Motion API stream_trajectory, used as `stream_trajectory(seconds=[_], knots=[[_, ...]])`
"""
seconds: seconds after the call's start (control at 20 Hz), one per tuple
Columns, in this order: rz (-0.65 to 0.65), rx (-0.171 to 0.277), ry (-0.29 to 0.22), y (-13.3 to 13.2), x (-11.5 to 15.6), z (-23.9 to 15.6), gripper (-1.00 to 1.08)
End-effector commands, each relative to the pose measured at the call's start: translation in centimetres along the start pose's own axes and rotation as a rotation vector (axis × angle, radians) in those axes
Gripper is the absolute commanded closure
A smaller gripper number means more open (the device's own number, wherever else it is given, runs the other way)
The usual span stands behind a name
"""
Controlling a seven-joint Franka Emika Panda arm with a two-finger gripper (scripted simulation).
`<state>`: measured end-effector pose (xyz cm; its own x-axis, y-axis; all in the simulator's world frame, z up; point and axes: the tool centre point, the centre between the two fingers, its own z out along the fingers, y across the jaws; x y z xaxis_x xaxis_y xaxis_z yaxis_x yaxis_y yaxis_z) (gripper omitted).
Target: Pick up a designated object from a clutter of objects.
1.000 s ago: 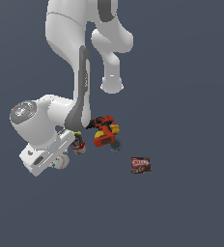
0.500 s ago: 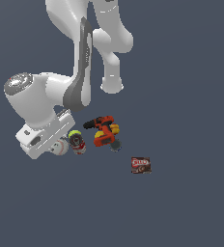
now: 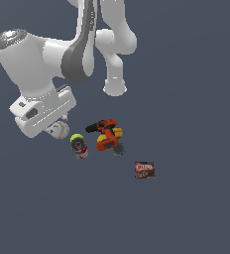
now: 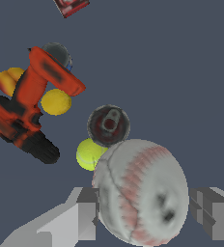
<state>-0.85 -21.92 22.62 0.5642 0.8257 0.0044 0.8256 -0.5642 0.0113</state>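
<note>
The designated object, a white baseball (image 4: 140,193) with faint red stitching, sits between the two grey fingers (image 4: 87,219) of my gripper (image 4: 147,217), which is shut on it. In the exterior view the baseball (image 3: 60,130) shows just under the white hand, with the gripper (image 3: 56,128) around it, to the exterior view's left of the clutter. The clutter lies below and beyond: a red can (image 3: 79,147) with a green-yellow ball beside it, an orange-red power drill (image 3: 106,135) and a dark red-brown box (image 3: 144,169).
In the wrist view the can (image 4: 108,125) and the green-yellow ball stand closest to the baseball, the drill (image 4: 29,108) lies further off with yellow round pieces (image 4: 56,102) beside it, and the box (image 4: 71,6) is at the frame's edge. The arm's base (image 3: 114,88) stands behind the clutter.
The arm has lifted and swung up and away from the can. The baseball, visible under the hand before, still shows in the gripper. The can, drill and box have stayed put.
</note>
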Motion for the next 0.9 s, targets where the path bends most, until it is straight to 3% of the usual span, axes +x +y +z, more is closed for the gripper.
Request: stream_trajectory(seconds=[0.0, 0.45, 0.85], knots=[[0.0, 0.0, 0.0, -1.2, -0.6, -2.2, 1.08], [0.0, 0.007, -0.002, -5.0, -2.7, -9.7, 1.08], [0.0, 0.011, -0.004, -7.0, -3.8, -14.1, 1.08]])
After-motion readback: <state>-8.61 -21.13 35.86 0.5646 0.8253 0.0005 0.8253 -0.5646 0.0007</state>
